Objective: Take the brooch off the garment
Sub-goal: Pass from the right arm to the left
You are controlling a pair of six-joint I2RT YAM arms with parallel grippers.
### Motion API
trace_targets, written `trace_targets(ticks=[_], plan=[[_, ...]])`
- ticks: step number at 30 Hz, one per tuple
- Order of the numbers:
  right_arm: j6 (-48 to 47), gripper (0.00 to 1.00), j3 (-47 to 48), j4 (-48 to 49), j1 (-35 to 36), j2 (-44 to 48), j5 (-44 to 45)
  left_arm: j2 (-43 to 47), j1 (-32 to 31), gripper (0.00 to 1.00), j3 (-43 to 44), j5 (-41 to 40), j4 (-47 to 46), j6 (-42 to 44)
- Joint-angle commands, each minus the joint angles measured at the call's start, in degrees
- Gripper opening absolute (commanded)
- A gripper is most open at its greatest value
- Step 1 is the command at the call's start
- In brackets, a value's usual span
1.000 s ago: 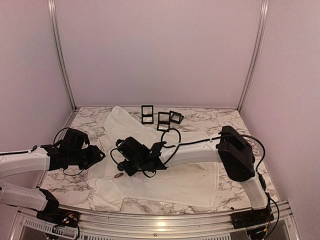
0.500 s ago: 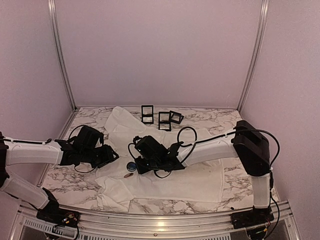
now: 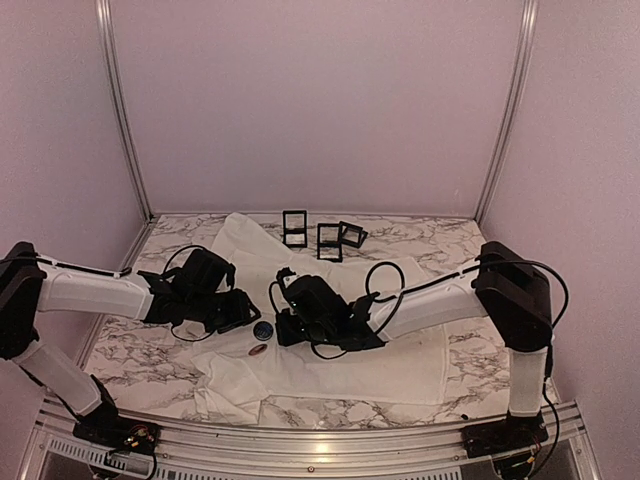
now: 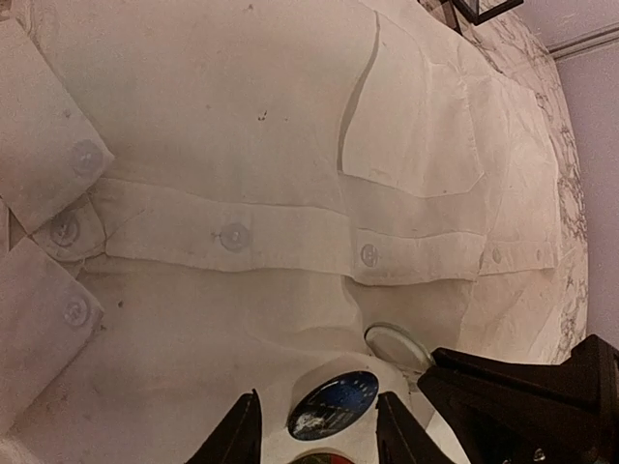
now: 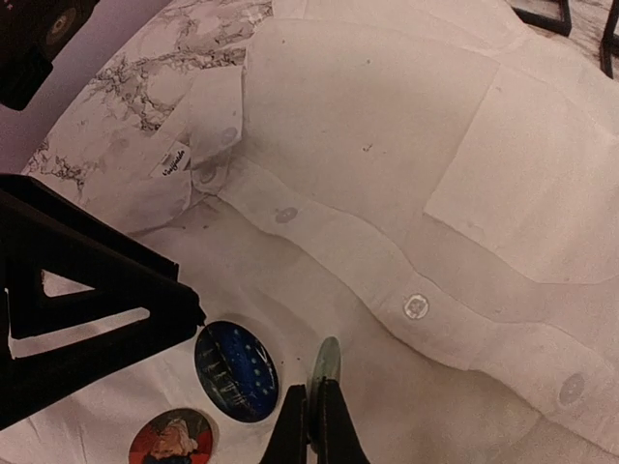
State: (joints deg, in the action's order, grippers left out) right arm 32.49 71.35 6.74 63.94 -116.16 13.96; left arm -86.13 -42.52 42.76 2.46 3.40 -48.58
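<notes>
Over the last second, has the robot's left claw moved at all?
Yes. The left claw has slid rightward over the white cloth shirt, closer to below the small black square frames at the back.

A white shirt [image 3: 390,355] lies spread on the marble table [image 3: 475,380]. The left gripper [image 3: 248,314] and right gripper [image 3: 284,328] flank a small dark brooch [image 3: 263,332] on it.

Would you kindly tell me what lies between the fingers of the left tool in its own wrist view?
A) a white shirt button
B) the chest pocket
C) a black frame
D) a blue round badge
D: in the left wrist view, the blue round badge lies on the white shirt directly between the two fingers of the left tool.
</notes>
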Motion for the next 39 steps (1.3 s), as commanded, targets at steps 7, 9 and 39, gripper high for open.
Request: trace_targets(ticks=[7,9,39], plan=[[-5.9,0.0,1.7,2.9,-0.5,3.5,-0.8,3.4,-0.2,0.42,0.2,-1.0,-0.6,5.8],[-6.4,0.0,0.2,5.0,-0.5,4.6,-1.5,4.3,0.1,0.42,-0.4,-0.6,-1.7,5.8],[-4.1,0.0,-17.0,31.6,-11.5,16.1,-47.3,18.1,3.4,0.44,-5.5,29.0,-17.3,43.7]])
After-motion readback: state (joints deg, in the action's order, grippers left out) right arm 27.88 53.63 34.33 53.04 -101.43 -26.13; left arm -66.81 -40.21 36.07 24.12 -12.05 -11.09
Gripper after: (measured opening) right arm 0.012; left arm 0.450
